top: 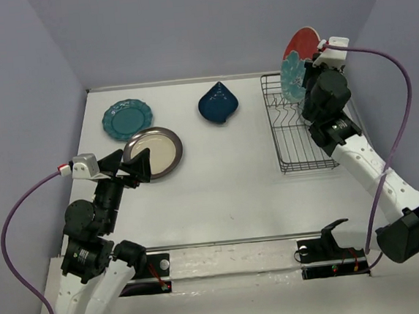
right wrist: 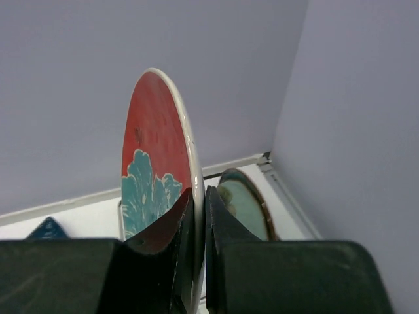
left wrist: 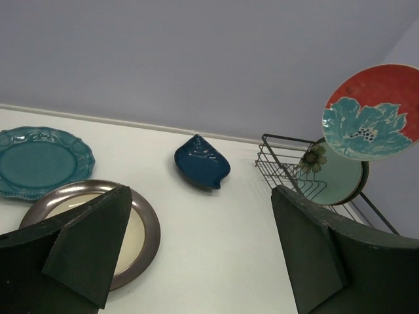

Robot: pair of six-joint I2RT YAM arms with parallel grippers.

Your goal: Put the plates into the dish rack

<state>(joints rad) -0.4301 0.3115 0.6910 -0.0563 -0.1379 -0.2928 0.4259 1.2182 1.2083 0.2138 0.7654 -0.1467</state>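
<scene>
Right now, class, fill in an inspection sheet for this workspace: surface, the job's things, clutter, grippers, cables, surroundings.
Surface: white table, clean.
Job's things: rack at the far right. The mint plate stands upright in it. The floral plate is held on edge above the rack. The teal plate, cream plate and navy plate lie flat on the table.
Clutter: nothing seen.
Grippers: the left gripper is open, over the cream plate's near edge. The right gripper is shut on the floral plate's rim.
Cables: the left cable and right cable are purple and loop outward from each arm.
Surroundings: plain lilac walls on three sides.
</scene>
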